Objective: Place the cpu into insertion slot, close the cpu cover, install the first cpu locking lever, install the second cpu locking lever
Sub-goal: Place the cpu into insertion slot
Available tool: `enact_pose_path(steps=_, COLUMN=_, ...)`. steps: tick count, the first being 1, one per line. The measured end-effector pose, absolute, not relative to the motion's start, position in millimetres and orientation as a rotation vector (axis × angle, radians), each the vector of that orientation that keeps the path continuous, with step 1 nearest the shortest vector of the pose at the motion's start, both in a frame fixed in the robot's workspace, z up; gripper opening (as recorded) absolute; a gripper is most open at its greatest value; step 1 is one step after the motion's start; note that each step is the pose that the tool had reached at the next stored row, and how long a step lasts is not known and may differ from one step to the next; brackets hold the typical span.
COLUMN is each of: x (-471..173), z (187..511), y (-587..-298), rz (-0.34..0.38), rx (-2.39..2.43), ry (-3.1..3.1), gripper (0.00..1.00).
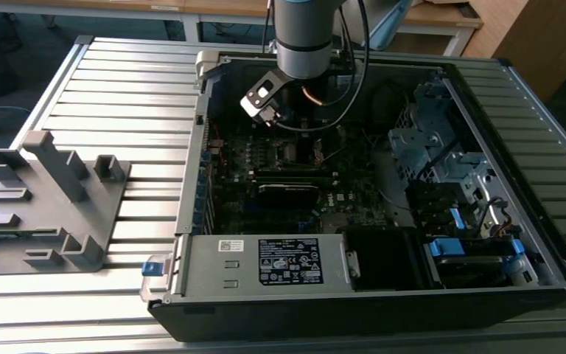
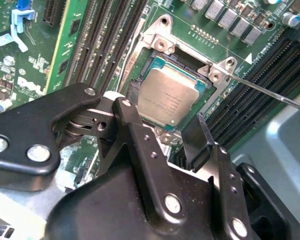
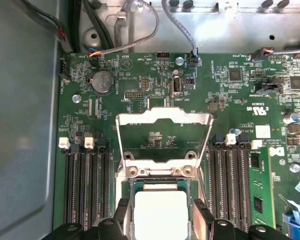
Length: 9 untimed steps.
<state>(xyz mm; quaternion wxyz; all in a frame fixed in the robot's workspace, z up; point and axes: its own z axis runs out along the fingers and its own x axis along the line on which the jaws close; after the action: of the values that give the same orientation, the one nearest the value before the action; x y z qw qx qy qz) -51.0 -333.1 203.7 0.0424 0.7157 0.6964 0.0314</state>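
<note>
One entry: logging the cpu [image 2: 172,95] as light, stiff, fragile, seated flat in the insertion slot [image 2: 182,61], judging its side edges the safe hold, noting the gripper [image 2: 167,104] straddling it, parted, clasping nothing.

A white rectangular sticker [image 1: 288,260] on the grey metal power-supply box [image 1: 209,279] carries dense black print and small marks, all too small to read. The dark green motherboard [image 3: 140,75] bears white silk-screened lettering and a white logo [image 3: 277,151], none legible with certainty. The cpu [image 2: 170,95], a small flat square chip with a dull silver-grey top, shows faint lines of unreadable text. A white triangle mark [image 2: 248,58] is printed on the board near it.
</note>
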Motion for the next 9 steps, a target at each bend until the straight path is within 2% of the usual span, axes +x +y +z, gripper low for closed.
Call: enact_pose_path(steps=9, x=-51.0, z=206.5, y=-333.1, rz=0.096, rx=2.19, ry=2.131, gripper=0.61)
